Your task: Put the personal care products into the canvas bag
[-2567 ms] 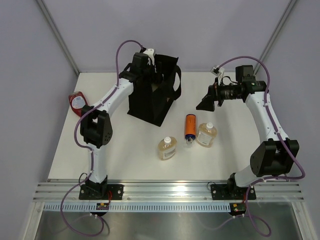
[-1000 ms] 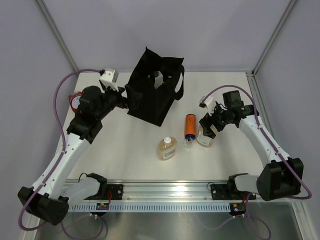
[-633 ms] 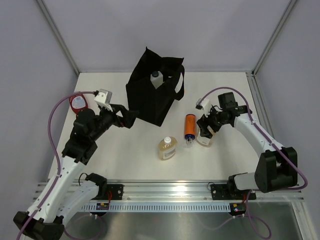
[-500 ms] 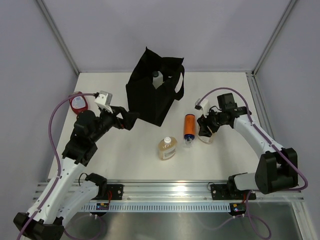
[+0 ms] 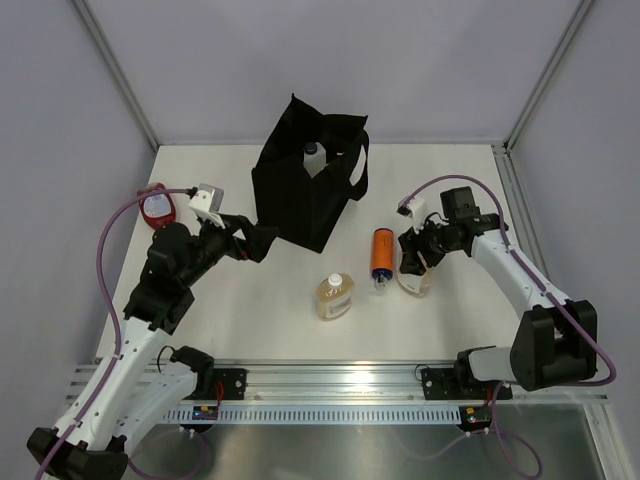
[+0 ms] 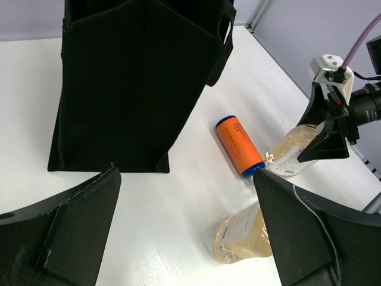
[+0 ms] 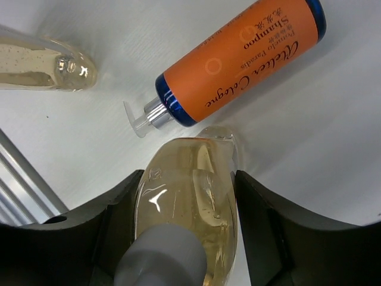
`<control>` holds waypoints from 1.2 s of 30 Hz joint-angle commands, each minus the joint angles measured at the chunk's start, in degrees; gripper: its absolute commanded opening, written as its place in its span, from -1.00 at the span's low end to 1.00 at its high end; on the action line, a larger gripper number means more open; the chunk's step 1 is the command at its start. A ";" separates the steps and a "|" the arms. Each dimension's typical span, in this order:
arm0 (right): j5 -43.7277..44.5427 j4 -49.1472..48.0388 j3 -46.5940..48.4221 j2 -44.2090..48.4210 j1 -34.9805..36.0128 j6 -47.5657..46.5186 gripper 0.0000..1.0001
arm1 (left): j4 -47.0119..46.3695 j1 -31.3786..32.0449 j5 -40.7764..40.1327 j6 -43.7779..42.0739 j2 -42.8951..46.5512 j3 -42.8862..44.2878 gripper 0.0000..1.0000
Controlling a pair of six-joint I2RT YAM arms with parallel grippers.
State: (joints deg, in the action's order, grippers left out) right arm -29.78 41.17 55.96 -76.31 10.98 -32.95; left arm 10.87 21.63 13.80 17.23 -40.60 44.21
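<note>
Amber bottle (image 5: 416, 280) newly tilted, cap raised

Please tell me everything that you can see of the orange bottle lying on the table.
The orange bottle is a smooth cylinder, plastic by its look, with dark blue bands at both ends, a silver collar and a clear pump. Its label reads Shampoo. It lies on its side on the white table, with its pump toward the near edge, beside the black bag. Nothing grips it.
</note>
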 commanded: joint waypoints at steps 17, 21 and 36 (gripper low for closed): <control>-19.78 -2.76 9.07 -6.12 -10.54 25.74 -1.00 | -0.85 -0.09 3.07 2.63 1.66 -1.31 0.98; -25.58 -2.67 10.74 -7.62 -14.41 28.46 -1.00 | -0.42 -0.09 3.42 2.63 1.66 -0.88 0.98; -41.92 -17.34 19.79 -7.53 -15.82 53.06 -1.00 | 0.64 -0.09 3.60 5.09 1.49 -2.10 0.98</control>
State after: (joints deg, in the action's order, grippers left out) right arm -59.99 33.04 69.12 -85.49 -4.89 9.41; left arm 12.69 21.63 16.12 21.06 -39.72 42.74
